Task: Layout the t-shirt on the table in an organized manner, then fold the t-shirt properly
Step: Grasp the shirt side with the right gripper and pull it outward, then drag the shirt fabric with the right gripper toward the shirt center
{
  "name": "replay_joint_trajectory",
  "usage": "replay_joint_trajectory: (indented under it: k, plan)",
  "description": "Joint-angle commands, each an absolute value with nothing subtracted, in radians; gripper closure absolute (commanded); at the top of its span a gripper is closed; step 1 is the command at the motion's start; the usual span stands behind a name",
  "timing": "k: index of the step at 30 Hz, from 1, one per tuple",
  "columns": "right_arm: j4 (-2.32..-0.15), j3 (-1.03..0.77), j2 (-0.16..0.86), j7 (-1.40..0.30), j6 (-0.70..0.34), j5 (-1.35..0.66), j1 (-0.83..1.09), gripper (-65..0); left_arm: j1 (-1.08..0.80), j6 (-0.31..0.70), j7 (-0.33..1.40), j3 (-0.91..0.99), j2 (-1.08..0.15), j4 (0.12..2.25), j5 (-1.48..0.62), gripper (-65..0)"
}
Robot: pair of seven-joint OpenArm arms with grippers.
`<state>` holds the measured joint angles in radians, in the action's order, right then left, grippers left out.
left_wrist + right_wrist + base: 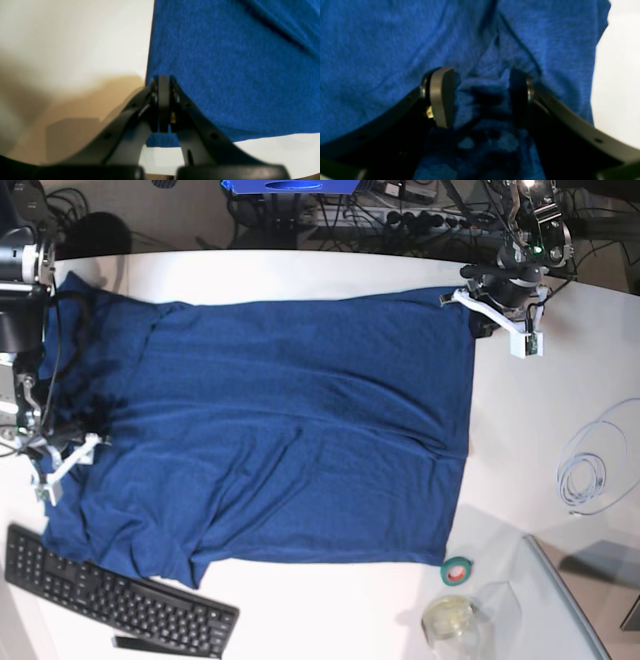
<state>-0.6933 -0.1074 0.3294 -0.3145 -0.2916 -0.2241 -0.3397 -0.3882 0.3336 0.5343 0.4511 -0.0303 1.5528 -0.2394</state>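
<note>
Container: clear plastic cup [455,618] near the desk's front edge, something pale yellowish inside, contents too small to tell.
Beside it: green tape roll [458,571], just off the shirt's hem corner.
T-shirt [270,430]: deep blue, plain, spread nearly flat across the white desk [560,380]; long shallow creases over the body, bunched folds along the sleeve end near the black keyboard [115,600].
Left jaws [163,82]: pressed together at the very corner of the shirt's edge; cloth between the pads not discernible.
Right jaws [480,96]: spread apart, a rumpled ridge of blue cloth lying between the pads, not pinched.
Base view only: whole garment outline, keyboard, cup, tape, coiled white cable [590,470] at the desk's side.
Left wrist view only: straight hem edge meeting bare desk, shadow of the arm.
Right wrist view only: knit texture, deep fold between the pads.
</note>
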Motion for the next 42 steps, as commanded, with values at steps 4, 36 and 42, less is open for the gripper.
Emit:
replay_joint_trajectory:
  k: [4,36,42]
  plan:
    - [-0.708,-0.111,0.346,-0.291,-0.289,-0.229,-0.371,-24.8,-0.39,0.335,0.515,0.455,-0.036,1.567,-0.249,0.0]
    - [-1.468,-0.104,0.162,-0.65,-0.298,-0.236,-0.133,-0.3,-0.384,0.332,0.515,0.455,-0.051,1.567,-0.249,0.0]
    - [-1.469,-0.102,0.094,-0.65,-0.343,-0.236,-0.11,-0.3,-0.383,0.332,0.515,0.455,-0.051,1.567,-0.249,0.0]
